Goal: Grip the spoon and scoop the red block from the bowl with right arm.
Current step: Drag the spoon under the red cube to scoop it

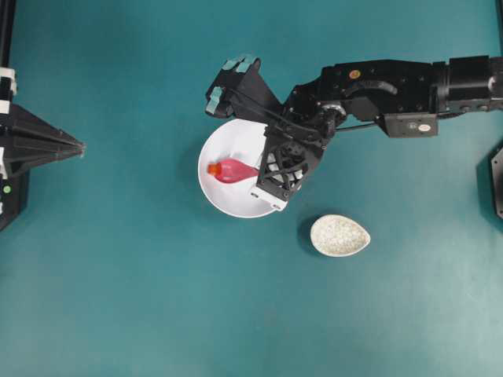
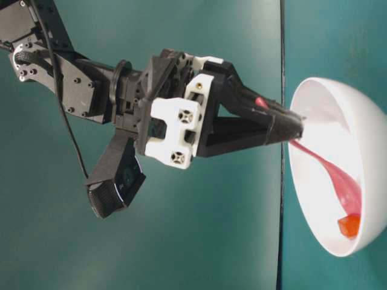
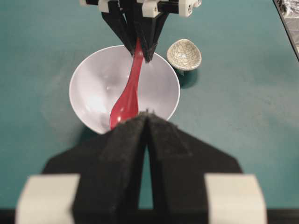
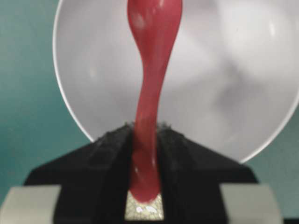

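The white bowl (image 1: 228,200) sits mid-table. The pink spoon (image 1: 234,170) lies inside it, scoop pointing left. My right gripper (image 1: 263,170) reaches down over the bowl's right side and is shut on the spoon's handle. In the right wrist view the handle runs between the black fingers (image 4: 110,149) of the gripper (image 4: 145,135), out over the bowl (image 4: 233,70). The red block (image 1: 214,169) rests at the scoop's tip, low in the bowl (image 2: 296,169), touching the spoon (image 2: 338,181). I cannot tell whether the block (image 2: 349,226) is inside the scoop. My left gripper (image 1: 81,147) is far left, shut and holding nothing.
A small cream crackle-pattern dish (image 1: 339,236) stands on the teal table to the bowl's lower right; the dish (image 3: 184,54) also shows in the left wrist view. The right arm's body (image 1: 393,90) stretches in from the right edge.
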Available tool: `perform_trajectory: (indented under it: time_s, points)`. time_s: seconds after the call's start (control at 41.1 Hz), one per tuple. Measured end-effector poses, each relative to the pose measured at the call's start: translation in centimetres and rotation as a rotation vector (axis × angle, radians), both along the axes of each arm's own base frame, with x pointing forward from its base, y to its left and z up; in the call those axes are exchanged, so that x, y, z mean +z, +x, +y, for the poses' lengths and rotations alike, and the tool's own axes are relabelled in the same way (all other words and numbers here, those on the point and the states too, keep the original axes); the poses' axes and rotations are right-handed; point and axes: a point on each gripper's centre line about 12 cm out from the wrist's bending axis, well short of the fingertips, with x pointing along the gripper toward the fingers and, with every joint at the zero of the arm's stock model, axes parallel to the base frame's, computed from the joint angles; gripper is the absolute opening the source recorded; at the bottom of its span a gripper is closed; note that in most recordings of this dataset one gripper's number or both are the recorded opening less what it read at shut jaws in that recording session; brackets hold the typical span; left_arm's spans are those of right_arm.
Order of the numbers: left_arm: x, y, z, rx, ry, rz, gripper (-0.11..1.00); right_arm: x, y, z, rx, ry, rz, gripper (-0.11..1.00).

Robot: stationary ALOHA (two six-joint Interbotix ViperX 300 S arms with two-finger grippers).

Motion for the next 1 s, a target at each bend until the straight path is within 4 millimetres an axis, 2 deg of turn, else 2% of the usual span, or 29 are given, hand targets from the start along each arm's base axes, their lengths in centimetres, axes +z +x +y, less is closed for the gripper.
perform_trajectory:
  time_s: [0.34, 0.826, 0.996]
  points:
    - [0.0, 0.0, 0.0, 0.001, 0.0, 0.0, 0.0, -0.1, -0.5, 0.0, -0.021, -0.002, -0.025, 0.21]
    - [0.0, 0.0, 0.0, 0.002, -0.009, 0.0, 0.0, 0.0, -3.9, 1.6, -0.041, -0.031, -0.157, 0.21]
    - [0.0, 0.0, 0.0, 0.003, -0.017, 0.0, 0.0, 0.2, -5.8, 1.3, -0.088, -0.045, -0.246, 0.21]
